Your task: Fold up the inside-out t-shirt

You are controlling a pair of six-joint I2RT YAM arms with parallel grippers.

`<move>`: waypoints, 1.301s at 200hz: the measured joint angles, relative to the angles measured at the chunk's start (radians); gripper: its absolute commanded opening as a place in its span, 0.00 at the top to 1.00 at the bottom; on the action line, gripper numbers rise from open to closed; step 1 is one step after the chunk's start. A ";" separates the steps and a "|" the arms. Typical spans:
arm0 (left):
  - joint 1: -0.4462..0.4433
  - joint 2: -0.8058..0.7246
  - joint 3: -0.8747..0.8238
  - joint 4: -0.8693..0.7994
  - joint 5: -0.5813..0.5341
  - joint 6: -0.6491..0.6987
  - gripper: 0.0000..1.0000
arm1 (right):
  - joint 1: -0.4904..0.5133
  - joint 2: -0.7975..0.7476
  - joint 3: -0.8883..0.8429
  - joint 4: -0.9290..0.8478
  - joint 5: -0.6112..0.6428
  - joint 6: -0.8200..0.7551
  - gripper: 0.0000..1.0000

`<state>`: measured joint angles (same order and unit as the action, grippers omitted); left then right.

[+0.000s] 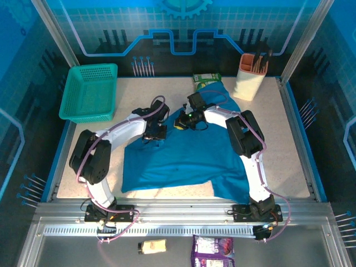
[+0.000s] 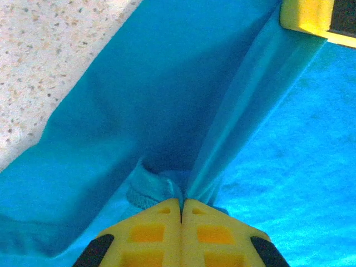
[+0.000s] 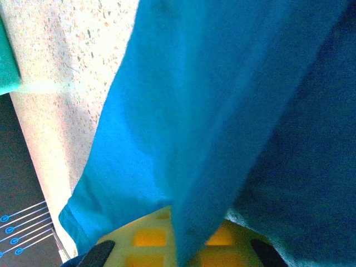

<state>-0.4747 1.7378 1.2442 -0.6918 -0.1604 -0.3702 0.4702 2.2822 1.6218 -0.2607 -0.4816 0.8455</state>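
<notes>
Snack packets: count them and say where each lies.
3: a green packet at the table's far edge by the t-shirt; a purple packet and a small tan packet on the near ledge. The t-shirt may hide more.

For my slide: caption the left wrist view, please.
Left gripper shut on a fold of the blue t-shirt, speckled table beyond.

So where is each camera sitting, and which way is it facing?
Top: above and behind the arms, looking down on the table; left hand and right hand show.
Left wrist: looks past its shut yellow fingers at the t-shirt.
Right wrist: looks past its fingers, cloth pinched between them, toward table and teal basket.
Shared: all see the t-shirt.
</notes>
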 measured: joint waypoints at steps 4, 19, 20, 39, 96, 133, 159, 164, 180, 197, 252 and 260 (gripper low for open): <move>0.001 -0.010 -0.009 0.003 0.000 -0.002 0.96 | 0.000 0.000 0.000 0.000 -0.002 0.000 1.00; 0.004 -0.047 -0.047 0.019 0.000 -0.017 0.95 | 0.000 0.000 0.000 0.000 -0.017 0.000 1.00; 0.004 -0.048 -0.049 0.020 0.000 -0.017 0.94 | 0.000 0.000 0.000 0.000 -0.017 0.000 1.00; 0.012 -0.087 -0.098 0.019 -0.001 -0.027 0.91 | 0.001 0.000 0.001 0.000 -0.016 0.000 1.00; 0.050 -0.155 -0.170 -0.064 -0.008 -0.055 0.86 | -0.020 0.000 0.002 -0.002 0.028 0.000 1.00; 0.050 -0.155 -0.140 -0.067 0.022 -0.082 0.64 | -0.019 0.001 0.011 -0.007 0.036 0.000 1.00; 0.050 -0.147 -0.105 -0.040 0.066 -0.110 0.57 | -0.019 0.003 0.022 -0.008 0.037 0.000 1.00; 0.050 -0.142 -0.100 -0.027 0.077 -0.119 0.56 | -0.019 0.003 0.023 -0.009 0.037 0.000 1.00; 0.050 -0.124 -0.095 0.011 0.101 -0.144 0.56 | -0.019 0.003 0.026 -0.011 0.037 0.000 1.00; 0.050 -0.098 -0.096 0.041 0.114 -0.167 0.61 | -0.019 0.003 0.028 -0.014 0.040 0.000 1.00; 0.050 -0.054 -0.122 0.122 0.134 -0.218 0.67 | -0.019 0.004 0.030 -0.018 0.047 0.000 1.00; 0.050 -0.051 -0.122 0.132 0.134 -0.224 0.67 | -0.019 0.004 0.030 -0.018 0.047 0.000 1.00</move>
<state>-0.4244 1.6871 1.1225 -0.5594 -0.0269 -0.5941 0.4515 2.2860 1.6516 -0.2787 -0.4343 0.8459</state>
